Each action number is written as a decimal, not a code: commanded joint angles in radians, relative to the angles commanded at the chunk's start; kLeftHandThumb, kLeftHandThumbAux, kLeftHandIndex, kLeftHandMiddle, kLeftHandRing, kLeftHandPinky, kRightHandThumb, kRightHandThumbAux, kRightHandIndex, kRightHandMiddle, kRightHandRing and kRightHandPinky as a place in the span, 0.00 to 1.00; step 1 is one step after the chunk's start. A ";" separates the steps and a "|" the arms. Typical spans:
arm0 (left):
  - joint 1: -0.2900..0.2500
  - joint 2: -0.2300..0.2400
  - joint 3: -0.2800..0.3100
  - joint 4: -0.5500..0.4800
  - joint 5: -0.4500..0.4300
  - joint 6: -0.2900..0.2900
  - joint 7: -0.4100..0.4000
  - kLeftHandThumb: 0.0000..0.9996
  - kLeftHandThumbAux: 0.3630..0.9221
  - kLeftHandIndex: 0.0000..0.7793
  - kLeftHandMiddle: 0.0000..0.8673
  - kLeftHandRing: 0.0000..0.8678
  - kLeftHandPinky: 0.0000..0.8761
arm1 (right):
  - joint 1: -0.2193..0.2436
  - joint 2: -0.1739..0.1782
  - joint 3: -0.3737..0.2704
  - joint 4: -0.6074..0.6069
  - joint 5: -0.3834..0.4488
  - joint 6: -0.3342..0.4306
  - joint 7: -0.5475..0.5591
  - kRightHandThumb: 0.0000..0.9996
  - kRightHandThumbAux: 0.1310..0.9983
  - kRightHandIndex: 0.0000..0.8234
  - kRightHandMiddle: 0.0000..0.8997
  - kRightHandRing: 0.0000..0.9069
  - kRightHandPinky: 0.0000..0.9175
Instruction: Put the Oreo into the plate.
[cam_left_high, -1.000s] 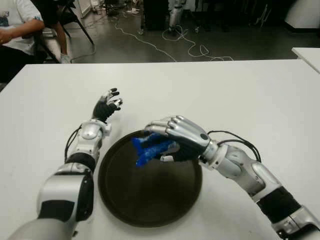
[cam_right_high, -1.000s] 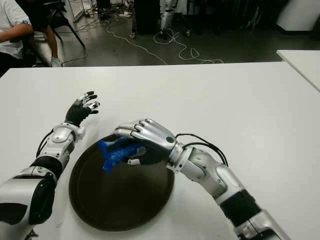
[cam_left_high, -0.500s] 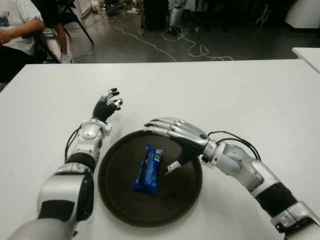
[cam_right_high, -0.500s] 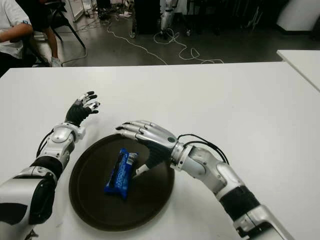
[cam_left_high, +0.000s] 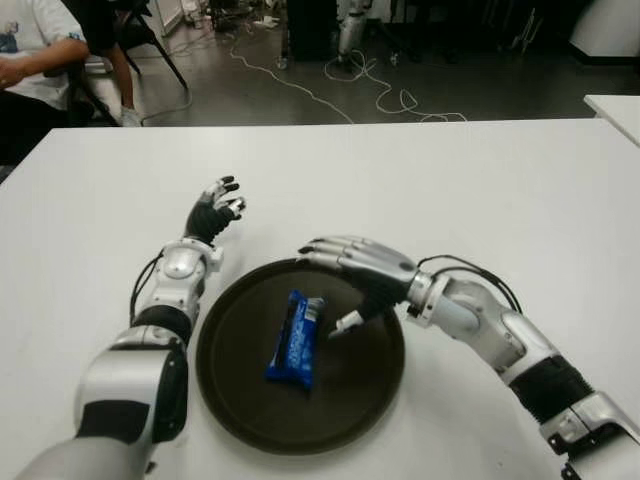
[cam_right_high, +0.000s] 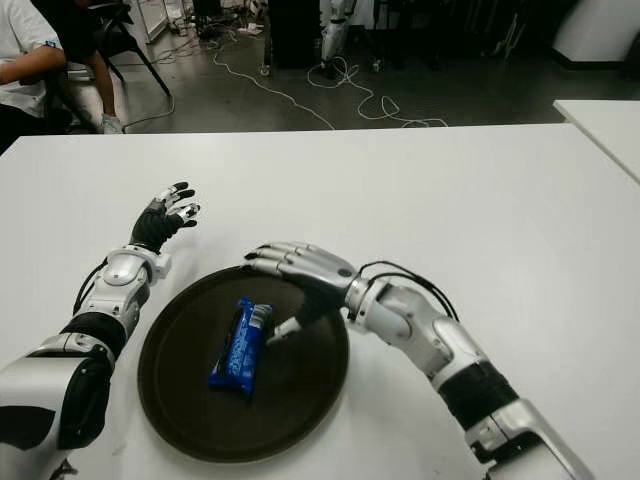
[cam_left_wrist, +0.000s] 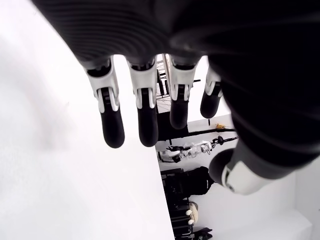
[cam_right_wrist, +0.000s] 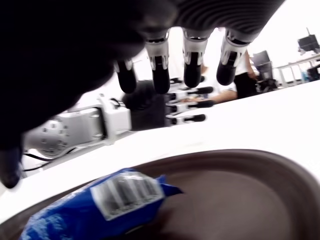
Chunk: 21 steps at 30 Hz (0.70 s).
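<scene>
The blue Oreo pack (cam_left_high: 297, 339) lies flat in the dark round plate (cam_left_high: 235, 400), a little left of its middle. My right hand (cam_left_high: 350, 275) hovers over the plate's far right part with its fingers spread and nothing in them; the pack (cam_right_wrist: 95, 207) lies free below the fingers (cam_right_wrist: 159, 64) in the right wrist view. My left hand (cam_left_high: 215, 212) shows on the white table (cam_left_high: 500, 190) just beyond the plate's far left rim, fingers relaxed and holding nothing.
A person sits at the table's far left corner (cam_left_high: 30, 60). Cables trail over the dark floor (cam_left_high: 340, 90) behind the table. A second white table's corner (cam_left_high: 615, 105) shows at the far right.
One second ago my right hand held the Oreo pack above the plate. It let go; the pack now lies in the plate, and the hand has drawn slightly right with fingers spread.
</scene>
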 joint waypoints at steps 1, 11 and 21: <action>0.000 0.000 -0.001 0.000 0.001 0.001 0.002 0.22 0.52 0.06 0.17 0.22 0.29 | -0.013 -0.002 -0.014 0.018 -0.003 0.006 -0.022 0.00 0.31 0.00 0.00 0.00 0.00; -0.004 0.006 0.004 0.008 -0.007 0.010 -0.005 0.21 0.49 0.07 0.17 0.23 0.30 | -0.076 0.048 -0.261 0.304 0.142 -0.113 -0.492 0.00 0.48 0.09 0.19 0.20 0.26; -0.002 0.007 0.014 0.007 -0.016 0.006 -0.020 0.20 0.51 0.07 0.17 0.22 0.28 | -0.187 0.072 -0.349 0.654 0.288 -0.180 -0.518 0.17 0.69 0.38 0.44 0.47 0.50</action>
